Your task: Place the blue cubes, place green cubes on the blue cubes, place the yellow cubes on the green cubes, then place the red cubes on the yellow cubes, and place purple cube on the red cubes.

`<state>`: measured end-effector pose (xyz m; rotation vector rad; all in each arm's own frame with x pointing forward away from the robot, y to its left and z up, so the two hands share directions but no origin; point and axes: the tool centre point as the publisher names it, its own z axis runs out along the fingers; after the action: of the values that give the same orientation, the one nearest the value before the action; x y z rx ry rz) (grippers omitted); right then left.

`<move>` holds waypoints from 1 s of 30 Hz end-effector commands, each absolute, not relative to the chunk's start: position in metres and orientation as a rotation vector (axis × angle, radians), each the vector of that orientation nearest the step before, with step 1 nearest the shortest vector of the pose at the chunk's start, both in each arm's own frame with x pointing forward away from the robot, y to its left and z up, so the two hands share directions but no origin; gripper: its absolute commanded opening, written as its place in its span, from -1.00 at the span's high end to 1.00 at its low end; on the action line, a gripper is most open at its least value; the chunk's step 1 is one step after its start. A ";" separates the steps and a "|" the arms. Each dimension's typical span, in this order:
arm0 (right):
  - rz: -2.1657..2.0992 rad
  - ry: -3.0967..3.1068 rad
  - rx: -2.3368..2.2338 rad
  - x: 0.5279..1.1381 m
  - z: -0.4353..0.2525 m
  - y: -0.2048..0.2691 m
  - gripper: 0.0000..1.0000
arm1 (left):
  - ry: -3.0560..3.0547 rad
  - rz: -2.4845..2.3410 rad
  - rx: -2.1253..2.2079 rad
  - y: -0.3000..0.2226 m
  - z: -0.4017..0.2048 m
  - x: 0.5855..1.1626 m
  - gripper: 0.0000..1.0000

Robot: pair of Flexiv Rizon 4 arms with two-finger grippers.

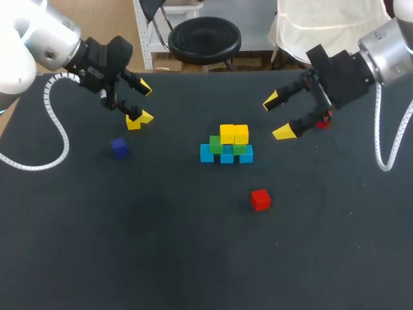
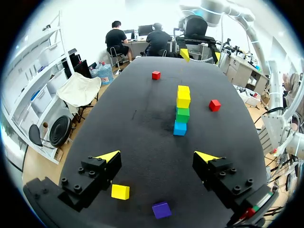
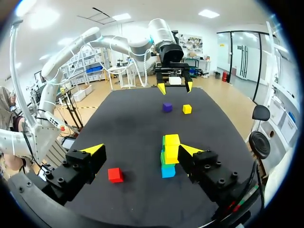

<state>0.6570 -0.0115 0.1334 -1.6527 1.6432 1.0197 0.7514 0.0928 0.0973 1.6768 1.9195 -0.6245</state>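
Three blue cubes (image 1: 226,157), two green (image 1: 216,143), three yellow (image 1: 233,134), two red (image 1: 260,199), one purple (image 1: 119,147); left gripper (image 1: 142,103), right gripper (image 1: 276,117) released.

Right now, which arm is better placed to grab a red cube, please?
Right: the open right claw hovers beside one red cube; the other red cube also lies right of the stack, far from the left claw.
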 end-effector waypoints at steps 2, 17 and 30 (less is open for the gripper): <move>1.015 1.646 -1.652 0.656 0.134 -0.012 -1.00 | 1.923 -0.625 1.680 0.092 0.098 0.752 -1.00; 0.982 1.646 -1.709 0.679 0.140 -0.026 -1.00 | 1.923 -0.625 1.680 0.092 0.098 0.752 -1.00; 1.031 1.625 -1.675 0.700 0.130 -0.033 -1.00 | 1.923 -0.625 1.680 0.092 0.098 0.752 -1.00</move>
<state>0.6941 -0.0319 0.1351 -1.6741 1.6392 1.0040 0.7514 0.0928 0.0973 1.6768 1.9195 -0.6245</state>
